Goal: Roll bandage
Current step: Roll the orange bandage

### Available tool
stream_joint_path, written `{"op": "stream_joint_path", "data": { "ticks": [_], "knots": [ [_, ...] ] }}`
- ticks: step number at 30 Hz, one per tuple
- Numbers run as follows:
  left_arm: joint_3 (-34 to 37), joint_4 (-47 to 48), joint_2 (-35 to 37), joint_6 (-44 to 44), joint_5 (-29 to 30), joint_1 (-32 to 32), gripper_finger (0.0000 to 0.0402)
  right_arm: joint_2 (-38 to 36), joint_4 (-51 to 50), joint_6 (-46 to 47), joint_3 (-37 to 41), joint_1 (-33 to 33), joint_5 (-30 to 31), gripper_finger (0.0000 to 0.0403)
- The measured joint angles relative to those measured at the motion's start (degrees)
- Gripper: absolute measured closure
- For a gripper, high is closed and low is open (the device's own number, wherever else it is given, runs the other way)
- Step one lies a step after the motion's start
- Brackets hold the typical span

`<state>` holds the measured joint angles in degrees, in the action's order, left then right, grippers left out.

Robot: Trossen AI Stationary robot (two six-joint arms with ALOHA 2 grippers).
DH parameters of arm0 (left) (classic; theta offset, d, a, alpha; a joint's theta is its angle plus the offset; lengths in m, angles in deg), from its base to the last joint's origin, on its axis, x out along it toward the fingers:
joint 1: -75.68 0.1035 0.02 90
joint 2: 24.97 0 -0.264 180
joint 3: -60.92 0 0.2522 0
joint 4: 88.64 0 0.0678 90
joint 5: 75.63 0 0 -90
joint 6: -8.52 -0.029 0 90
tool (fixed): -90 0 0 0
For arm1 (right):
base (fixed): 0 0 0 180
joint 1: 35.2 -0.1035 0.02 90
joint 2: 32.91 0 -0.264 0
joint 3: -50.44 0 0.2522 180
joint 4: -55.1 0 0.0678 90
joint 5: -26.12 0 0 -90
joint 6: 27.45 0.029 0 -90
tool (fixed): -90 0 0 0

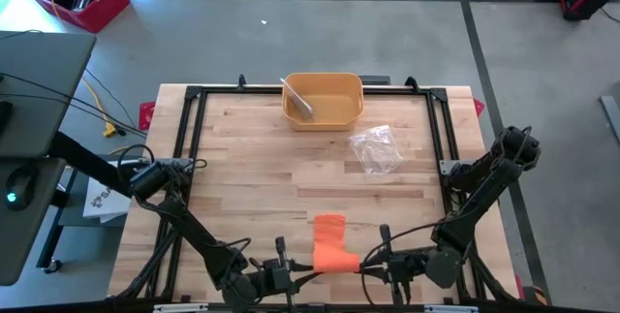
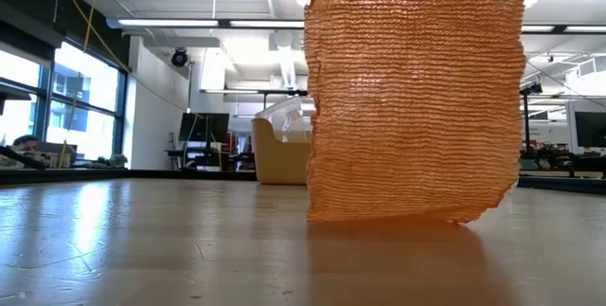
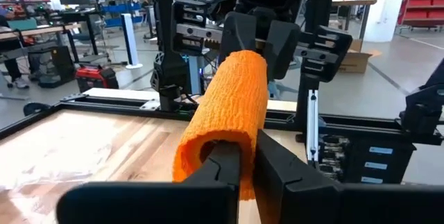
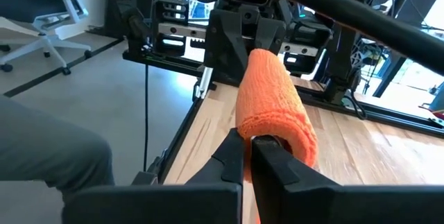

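Note:
An orange knitted bandage (image 1: 330, 243) is partly wound into a roll (image 3: 232, 106) held level above the table's near edge. Its loose tail (image 2: 412, 88) hangs down like a curtain, and the tail's lower edge (image 2: 388, 217) touches the wood. My left gripper (image 1: 306, 270) is shut at the roll's left end. My right gripper (image 1: 366, 266) is shut at the right end. Each wrist view looks along the roll to the other gripper at the far end. My left gripper is shut on the roll's left end (image 3: 220, 156), by its hollow opening. The fingers (image 3: 277, 165) come level from the table's left and lie along the roll. The roll is lifted clear. My right gripper is shut on the roll's right end (image 4: 262, 132), at its core. The fingers (image 4: 232, 156) come nearly level from the table's right and lie along the roll. The roll stays level between both grippers, with its tail hanging below.
A tan tub (image 1: 323, 100) with a utensil in it stands at the far middle of the table. A crumpled clear wrapper (image 1: 376, 148) lies right of centre. A black frame (image 1: 194, 119) runs round the tabletop. Bare wood lies between the tub and the bandage.

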<state>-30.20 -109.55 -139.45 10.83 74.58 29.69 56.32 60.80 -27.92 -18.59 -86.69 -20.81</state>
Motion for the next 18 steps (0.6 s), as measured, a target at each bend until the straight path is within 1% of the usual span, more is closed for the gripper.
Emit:
{"op": "stream_joint_path", "data": {
  "ticks": [3, 5, 7, 10, 13, 15, 18],
  "knots": [
    [0.02, -2.66, -0.02, -2.49, 0.5, -0.46, 0.0388, -0.06, 0.25, 0.0, 0.0, 0.04, -0.64, 0.0395],
    [-0.03, -4.78, -0.02, -5.09, 2.08, -1.1, 0.0393, -0.08, 0.49, 0.0, -0.07, 0.15, -0.64, 0.0382],
    [-1.09, -5.06, -0.02, -7.57, 4.39, -2.08, 0.0396, -0.52, -0.61, 0.13, -0.07, 0.21, -0.65, 0.0359],
    [-3.46, -5.32, 0.0, -10.76, 7.25, -3.5, 0.0396, -2.44, -4.9, 2.86, -0.11, -0.02, -0.64, 0.0312],
    [-6.03, -6.05, 0.22, -13.82, 8.24, -4.66, 0.0396, -4.56, -11.04, 5.26, -0.07, -0.67, -1.33, 0.0264],
    [-7.95, -5.74, 0.22, -17.06, 8.11, -5.03, 0.0397, -6.27, -14.45, 6.5, -0.04, -1.59, -1.33, 0.024],
    [-10.57, -5.74, 0.22, -20.41, 6.74, -4.79, 0.0397, -8.18, -18.07, 8.64, -0.07, -3.75, -1.16, 0.0225]
  ]
}}
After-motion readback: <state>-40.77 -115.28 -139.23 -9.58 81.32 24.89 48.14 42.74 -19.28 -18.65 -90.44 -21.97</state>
